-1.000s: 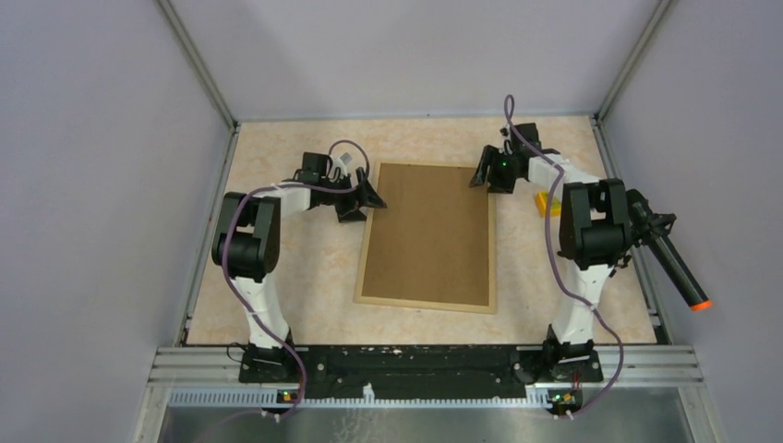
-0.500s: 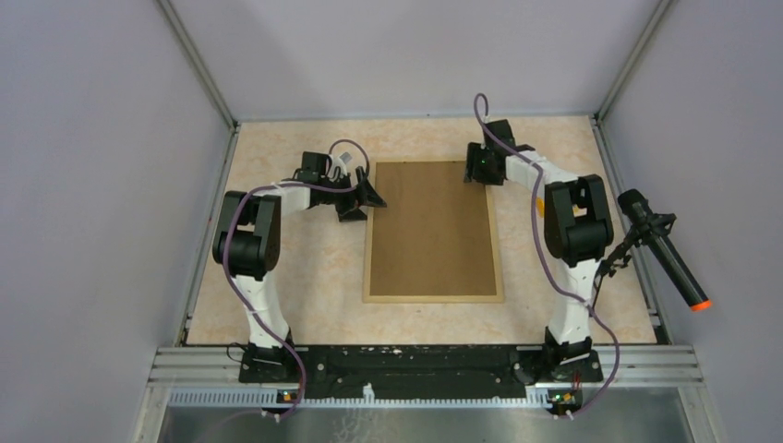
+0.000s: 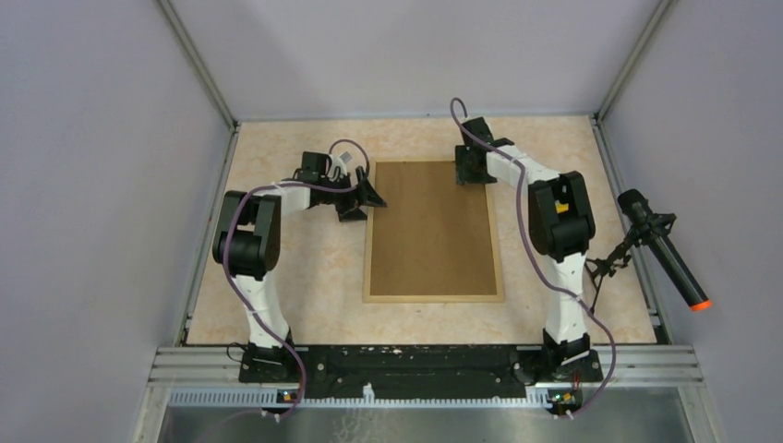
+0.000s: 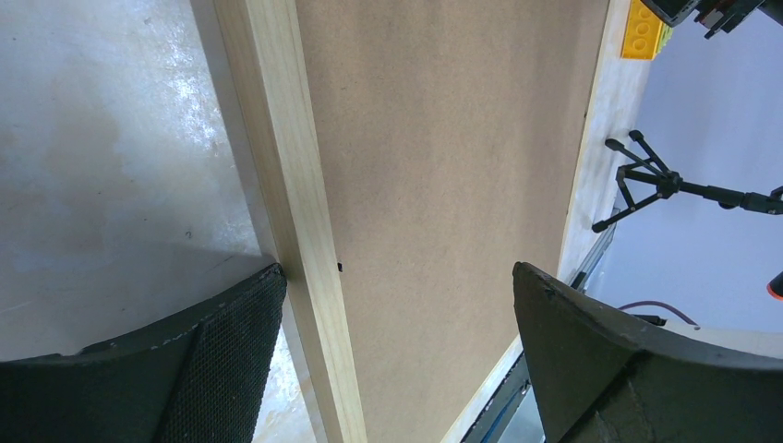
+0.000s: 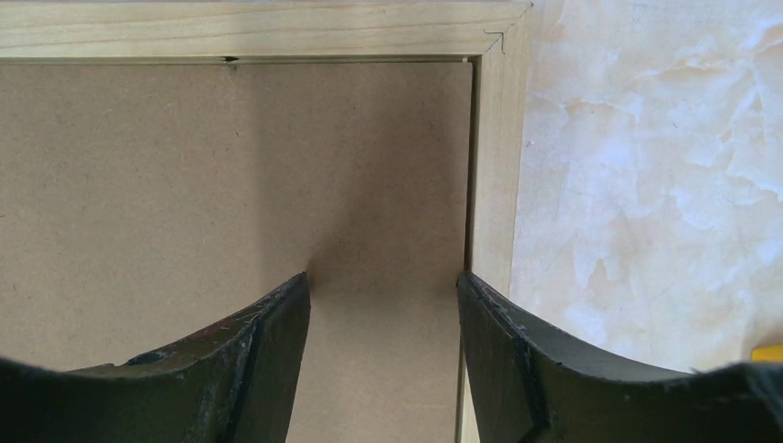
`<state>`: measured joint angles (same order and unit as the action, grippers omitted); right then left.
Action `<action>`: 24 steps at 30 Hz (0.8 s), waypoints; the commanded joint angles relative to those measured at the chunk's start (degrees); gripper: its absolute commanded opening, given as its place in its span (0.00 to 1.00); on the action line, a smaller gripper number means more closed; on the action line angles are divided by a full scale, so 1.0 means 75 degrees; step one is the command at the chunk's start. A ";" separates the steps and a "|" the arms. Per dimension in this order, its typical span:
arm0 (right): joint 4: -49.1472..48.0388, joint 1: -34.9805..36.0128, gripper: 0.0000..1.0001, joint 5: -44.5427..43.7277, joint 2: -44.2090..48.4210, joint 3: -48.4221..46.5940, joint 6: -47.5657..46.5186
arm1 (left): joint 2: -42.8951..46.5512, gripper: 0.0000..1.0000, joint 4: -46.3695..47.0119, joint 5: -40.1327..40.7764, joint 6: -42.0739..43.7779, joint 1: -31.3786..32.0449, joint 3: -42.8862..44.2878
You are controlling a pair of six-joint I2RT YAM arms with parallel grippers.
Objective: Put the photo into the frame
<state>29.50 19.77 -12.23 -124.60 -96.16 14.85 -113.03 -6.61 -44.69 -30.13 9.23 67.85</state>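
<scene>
One frame [image 3: 432, 235] lies back-up in the middle of the table [image 3: 295, 277]. Left hand [image 3: 367, 197] sits at its left rail, fingers [image 4: 231, 360] wide apart, gripping nothing. Farther back, right hand [image 3: 469, 172] hangs over the far right corner, fingers partly apart above the brown back.

frame [image 5: 277, 41]: pale natural wood, faint grain
backing board [image 3: 432, 231]: plain flat brown
worktop [image 3: 295, 295]: cream, peach marbling
left claw [image 4: 397, 269], right claw [image 5: 383, 277]: black
block [image 4: 644, 28]: yellow

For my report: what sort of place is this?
Probably a robotics lab booth: plain grey walls around a table, left arm and right arm bolted to a metal rail, a microphone beside.
</scene>
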 commanded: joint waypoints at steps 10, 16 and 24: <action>0.2489 0.0885 0.66 -0.0179 -0.1028 -0.0138 -0.0176 | 0.0049 0.98 0.0022 0.0178 0.0184 0.0119 -0.0240; 0.2727 0.1181 0.71 -0.0058 -0.0722 -0.0555 -0.0382 | 0.0163 0.98 0.0023 0.0136 0.0191 0.0116 -0.0316; 0.1346 0.0372 0.76 0.2571 0.1079 0.0368 0.0362 | 0.0258 0.99 -0.0018 0.0205 0.0282 0.0105 -0.0331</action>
<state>40.14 26.28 -5.91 -123.57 -97.86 14.20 -112.25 -5.58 -44.51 -29.85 9.32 66.85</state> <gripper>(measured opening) 0.741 0.986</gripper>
